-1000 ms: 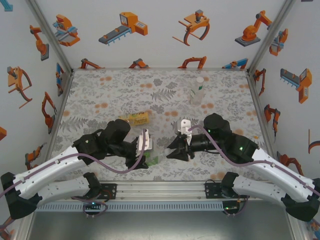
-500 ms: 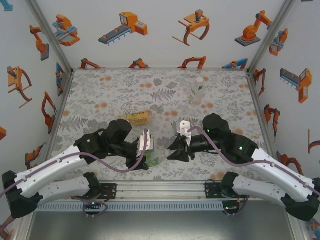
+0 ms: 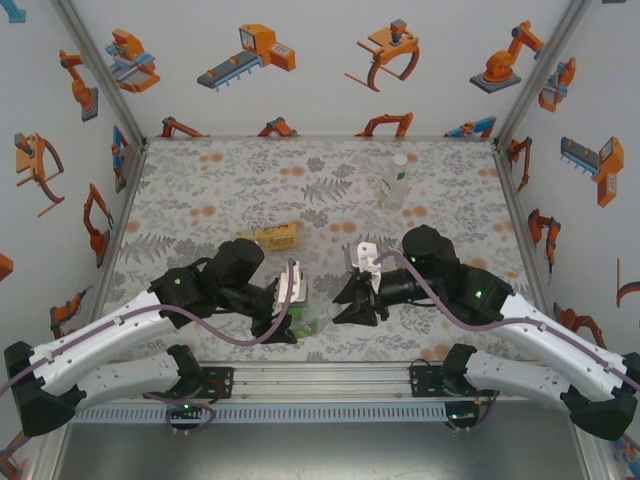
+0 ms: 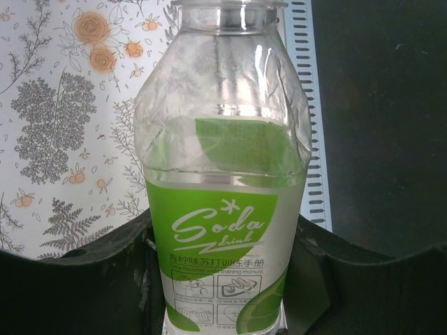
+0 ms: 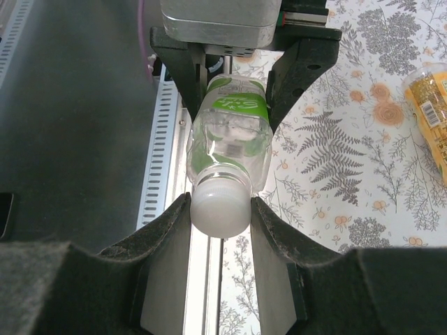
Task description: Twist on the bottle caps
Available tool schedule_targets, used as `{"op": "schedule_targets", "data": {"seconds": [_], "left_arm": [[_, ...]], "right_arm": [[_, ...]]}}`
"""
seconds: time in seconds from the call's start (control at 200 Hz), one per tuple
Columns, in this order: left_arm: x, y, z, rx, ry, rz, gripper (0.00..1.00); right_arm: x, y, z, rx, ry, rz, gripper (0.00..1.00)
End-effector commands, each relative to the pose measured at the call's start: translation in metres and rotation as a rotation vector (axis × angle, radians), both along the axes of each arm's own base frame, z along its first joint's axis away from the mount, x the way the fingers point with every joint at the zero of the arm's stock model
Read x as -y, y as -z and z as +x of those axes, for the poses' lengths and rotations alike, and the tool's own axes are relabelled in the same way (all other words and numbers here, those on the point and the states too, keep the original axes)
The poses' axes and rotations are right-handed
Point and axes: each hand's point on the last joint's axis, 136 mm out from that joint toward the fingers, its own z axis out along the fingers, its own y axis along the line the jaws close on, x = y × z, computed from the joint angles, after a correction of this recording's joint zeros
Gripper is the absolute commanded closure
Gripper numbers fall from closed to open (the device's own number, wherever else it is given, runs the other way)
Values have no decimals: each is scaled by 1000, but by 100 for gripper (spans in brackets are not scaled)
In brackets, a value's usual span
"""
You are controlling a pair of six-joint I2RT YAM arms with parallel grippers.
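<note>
Below me the surface (image 3: 200, 200) is one flat sheet printed with grey ferns and small orange blossoms, meeting the walls on three sides. A slotted metal rail (image 3: 320, 376) runs along its near edge, just behind both pincers. Just beyond my left pincer (image 3: 295, 315), a yellow-amber bottle (image 3: 275, 237) lies on its side on the print, label up. Well beyond my right pincer (image 5: 220, 209), towards the far wall, a tall slim clear bottle (image 3: 397, 180) stands upright on the sheet, apart from the yellow one.
</note>
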Motion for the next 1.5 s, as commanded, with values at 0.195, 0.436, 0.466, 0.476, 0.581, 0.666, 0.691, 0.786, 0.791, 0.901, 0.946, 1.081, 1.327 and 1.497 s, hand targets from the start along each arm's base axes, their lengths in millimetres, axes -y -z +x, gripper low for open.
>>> {"op": "schedule_targets", "data": {"seconds": [0.195, 0.436, 0.466, 0.476, 0.581, 0.666, 0.691, 0.786, 0.791, 0.901, 0.946, 1.081, 1.327, 1.497], "left_arm": [[10, -26, 8, 79, -4, -104, 100], [9, -27, 29, 154, -118, -122, 100], [9, -27, 31, 161, -131, -125, 100], [9, -27, 32, 164, -137, -125, 100], [9, -24, 43, 186, -187, -109, 100], [9, -20, 50, 204, -219, -88, 100], [9, -19, 52, 209, -226, -82, 100], [10, -16, 58, 225, -244, -69, 100], [10, -16, 58, 225, -243, -69, 100], [12, -15, 58, 233, -235, -64, 100], [12, -15, 57, 233, -226, -65, 100], [13, -14, 54, 229, -206, -67, 100], [9, -12, 47, 219, -178, -68, 100], [7, -14, 32, 186, -117, -89, 100]], "right_arm": [[-8, 0, 18, -260, 169, -4, 100], [3, 35, 64, -804, 662, -72, 100], [6, 41, 68, -878, 720, -78, 100], [6, 42, 69, -907, 738, -77, 100], [10, 58, 78, -1173, 901, -49, 100], [13, 68, 83, -1357, 1002, 14, 100], [15, 72, 84, -1409, 1037, 25, 100], [17, 78, 88, -1497, 1089, 64, 100], [17, 78, 89, -1496, 1091, 66, 99], [14, 73, 90, -1495, 1080, 73, 90], [13, 70, 90, -1494, 1068, 73, 88], [17, 60, 88, -1395, 1061, 46, 79], [38, 13, 93, -954, 989, 66, 45], [38, -22, 84, -589, 804, 93, 40]]}}
